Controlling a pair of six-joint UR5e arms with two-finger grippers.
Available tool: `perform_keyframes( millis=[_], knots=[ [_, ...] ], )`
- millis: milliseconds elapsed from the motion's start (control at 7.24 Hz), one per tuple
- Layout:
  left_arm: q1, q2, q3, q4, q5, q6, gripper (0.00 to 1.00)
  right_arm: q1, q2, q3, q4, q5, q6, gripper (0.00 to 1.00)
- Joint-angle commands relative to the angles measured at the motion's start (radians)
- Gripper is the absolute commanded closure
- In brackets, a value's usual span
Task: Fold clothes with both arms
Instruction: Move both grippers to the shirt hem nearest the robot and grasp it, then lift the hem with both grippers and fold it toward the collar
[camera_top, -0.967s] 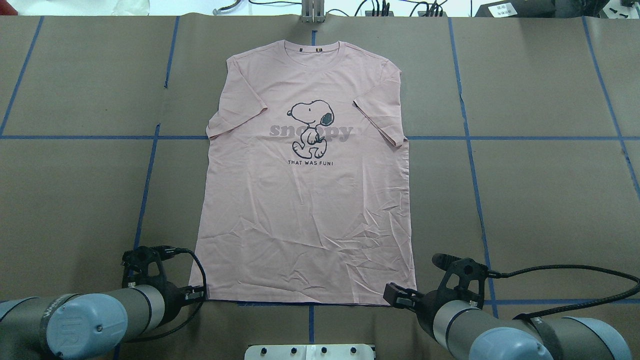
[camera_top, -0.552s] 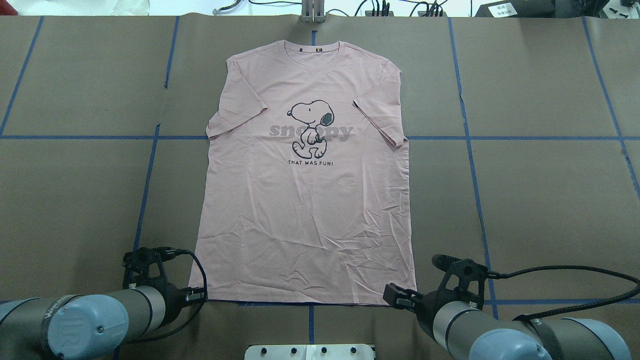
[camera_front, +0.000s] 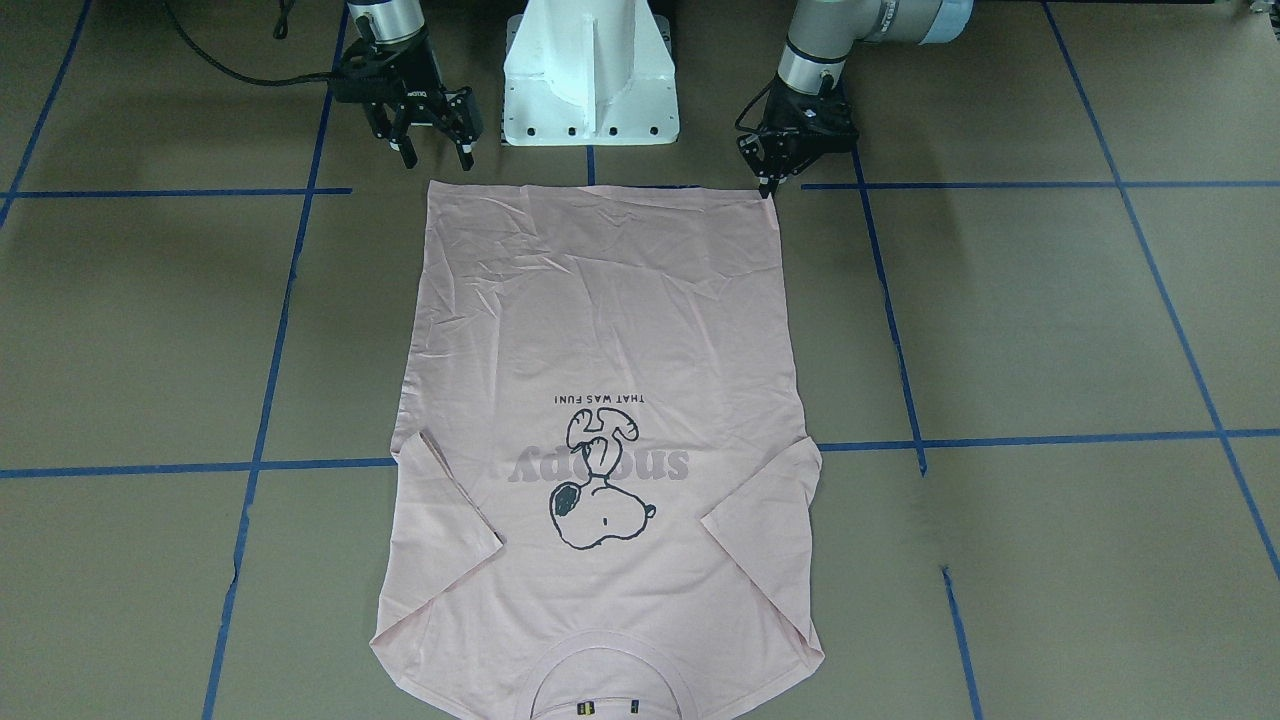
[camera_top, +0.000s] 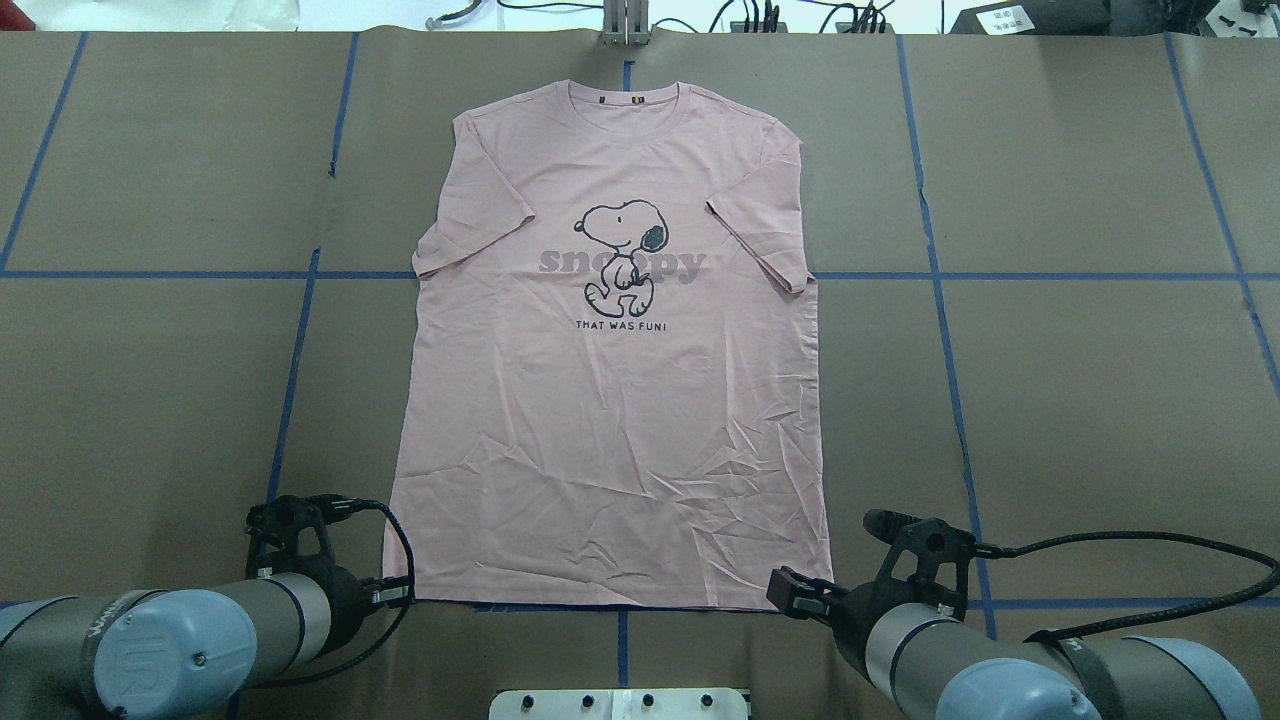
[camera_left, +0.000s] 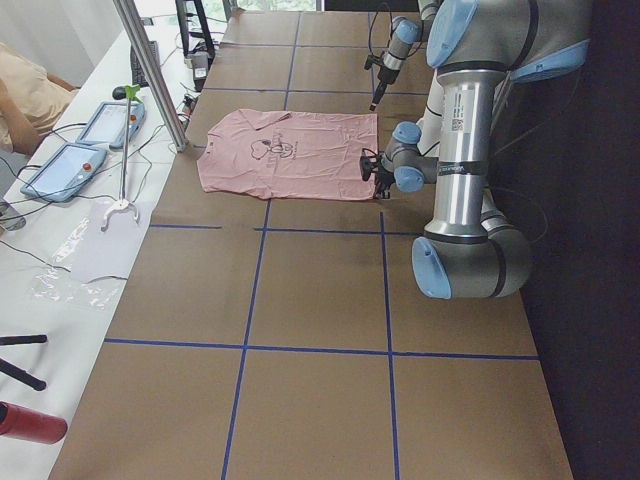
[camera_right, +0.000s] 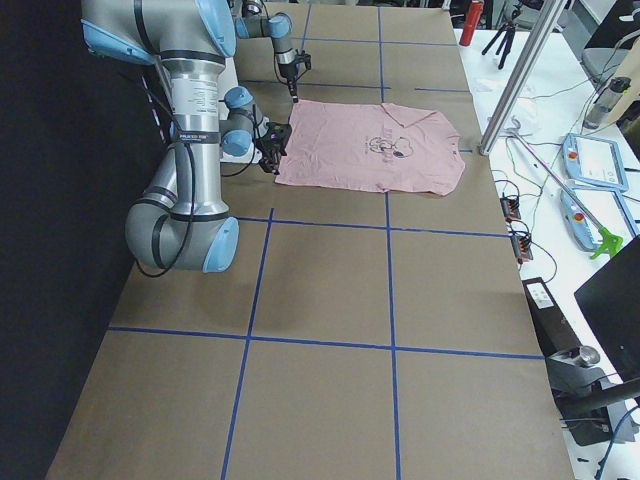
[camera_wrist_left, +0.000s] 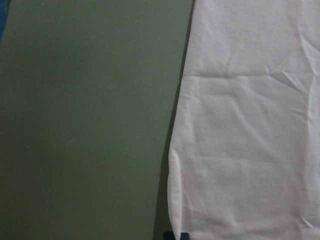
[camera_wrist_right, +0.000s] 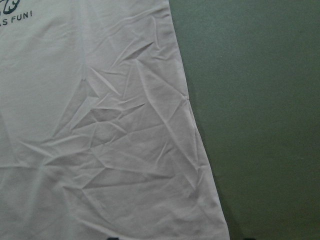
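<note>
Pink T-shirt, collar cropped in my front view. One hem corner meets my narrowed left gripper, grip unclear; the other lies just before the wide-spread right gripper.

T-shirt collar partly beyond bottom edge.

Overhead sees the shirt from its hem side, front view from its collar side, side views from afar; wrist views sit close over its hem corners
</note>
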Motion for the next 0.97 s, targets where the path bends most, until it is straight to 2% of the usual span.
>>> perform_keyframes(
  millis=[0, 138, 691, 829],
  knots=[
    [0.000, -0.004, -0.005, 0.001, -0.002, 0.000, 1.00, -0.042, 0.003, -0.035, -0.003, -0.051, 0.120, 0.34],
    [0.000, -0.006, -0.005, 0.001, -0.002, 0.000, 1.00, -0.053, 0.003, -0.065, -0.003, -0.066, 0.142, 0.41],
    [0.002, -0.010, -0.005, 0.000, -0.006, 0.000, 1.00, -0.054, 0.005, -0.108, -0.004, -0.068, 0.143, 0.43],
    [0.002, -0.010, -0.005, 0.000, -0.005, 0.000, 1.00, -0.054, 0.006, -0.106, -0.004, -0.068, 0.143, 0.61]
  ],
)
